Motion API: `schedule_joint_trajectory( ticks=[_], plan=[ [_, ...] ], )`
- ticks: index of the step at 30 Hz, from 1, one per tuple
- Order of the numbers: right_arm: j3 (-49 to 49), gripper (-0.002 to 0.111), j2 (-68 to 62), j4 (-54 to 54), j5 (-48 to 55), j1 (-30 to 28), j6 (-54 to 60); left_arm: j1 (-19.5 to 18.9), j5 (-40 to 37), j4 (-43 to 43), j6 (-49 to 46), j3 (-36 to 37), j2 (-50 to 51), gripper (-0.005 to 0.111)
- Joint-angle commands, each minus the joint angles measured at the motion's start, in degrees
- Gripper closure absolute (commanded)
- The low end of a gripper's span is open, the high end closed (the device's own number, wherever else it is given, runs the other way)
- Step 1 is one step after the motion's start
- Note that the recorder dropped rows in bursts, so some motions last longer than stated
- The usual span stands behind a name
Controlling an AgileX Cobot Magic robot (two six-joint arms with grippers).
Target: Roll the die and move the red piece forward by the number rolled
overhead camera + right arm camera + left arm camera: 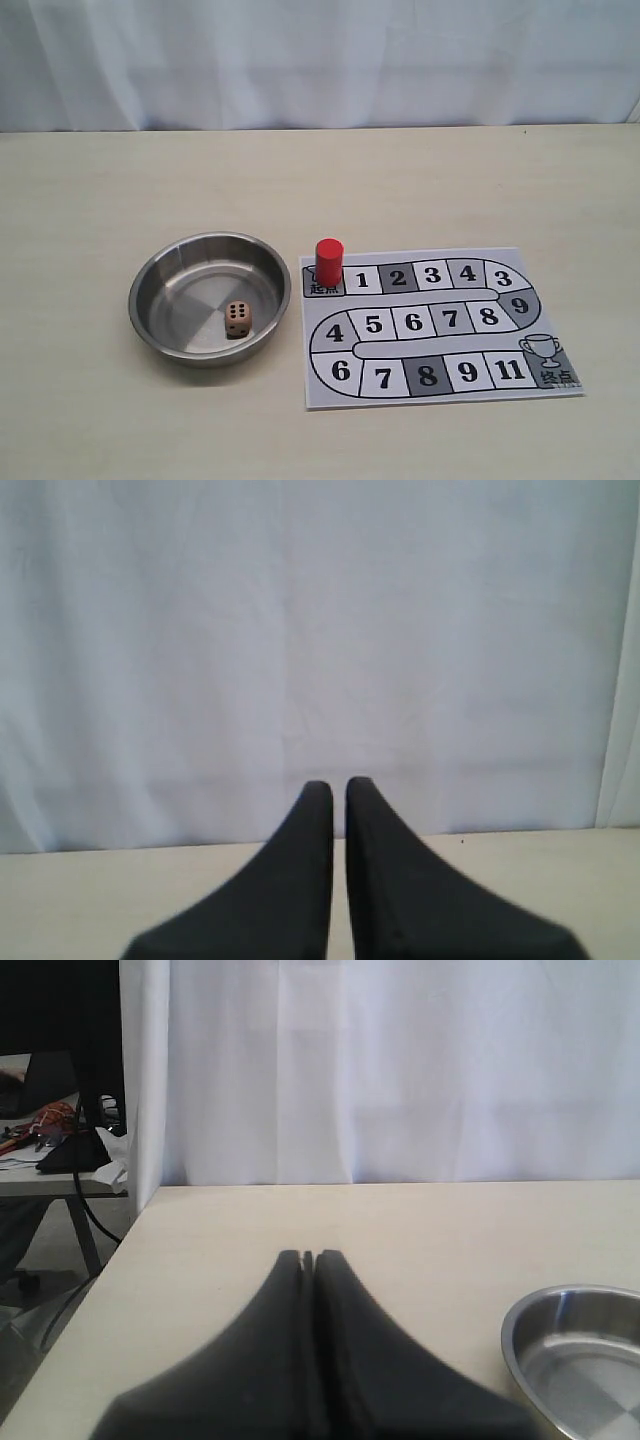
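The tan wooden die (pixel 238 319) lies inside the steel bowl (pixel 150 275), toward its right side, with several dark pips showing. The red piece (pixel 329 262) stands upright on the start square at the top left of the paper game board (pixel 440 325). Neither gripper shows in the exterior view. In the left wrist view my left gripper (pixel 308 1256) is shut and empty above bare table, with the bowl's rim (pixel 520 1320) off to one side. My right gripper (pixel 339 783) is shut with a hairline gap and holds nothing; it faces the white curtain.
The board's numbered track winds from the start square to a trophy square (pixel 545 352) at the lower right. A white curtain (pixel 320 60) hangs behind the table. The table's side edge (pixel 95 1290) shows in the left wrist view, with a cluttered desk (pixel 50 1135) beyond it.
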State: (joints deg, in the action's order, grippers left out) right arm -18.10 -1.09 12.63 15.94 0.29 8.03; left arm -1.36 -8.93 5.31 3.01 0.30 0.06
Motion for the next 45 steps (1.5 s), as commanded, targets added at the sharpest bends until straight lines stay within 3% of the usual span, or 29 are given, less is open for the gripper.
schedule_joint_trajectory(
  ticks=[1, 7, 10, 11, 15, 16, 20, 33, 45],
  plan=[
    [-7.8, 0.104, -5.2, 0.6, 9.0, -0.2, 0.1, 0.0, 0.8, 0.0, 0.0, -0.3, -0.1, 0.107],
    [-19.2, 0.104, -20.4, 1.1, 16.7, -0.2, 1.0, 0.0, 0.8, 0.0, 0.0, -0.3, -0.1, 0.107],
    [-22.4, 0.103, -30.3, 11.3, 19.1, 2.0, 15.8, 0.0, 0.8, 0.0, 0.0, -0.3, -0.1, 0.107],
    [-23.5, 0.099, -33.9, 13.5, 20.8, 4.5, 21.8, 0.0, 0.7, 0.0, 0.0, -0.3, -0.1, 0.107],
    [-25.3, 0.079, -41.5, 13.5, 22.0, 10.6, 22.9, 0.0, 0.7, 0.0, 0.0, -0.3, -0.1, 0.107],
    [-26.2, 0.068, -45.8, 13.5, 22.0, 13.4, 23.6, 0.0, 0.7, 0.0, 0.0, -0.3, -0.1, 0.107],
    [-28.7, 0.054, -53.9, 13.5, 22.8, 18.5, 24.3, 0.0, 0.7, 0.0, 0.0, -0.3, -0.1, 0.107],
    [-42.0, 0.054, -76.0, 13.5, 23.0, 32.6, 21.1, 0.0, 0.7, 0.0, 0.0, -0.3, -0.1, 0.107],
    [-54.6, 0.054, -93.1, 12.7, 23.6, 39.3, 16.0, 0.0, 0.7, 0.0, 0.0, -0.3, -0.1, 0.107]
  ],
)
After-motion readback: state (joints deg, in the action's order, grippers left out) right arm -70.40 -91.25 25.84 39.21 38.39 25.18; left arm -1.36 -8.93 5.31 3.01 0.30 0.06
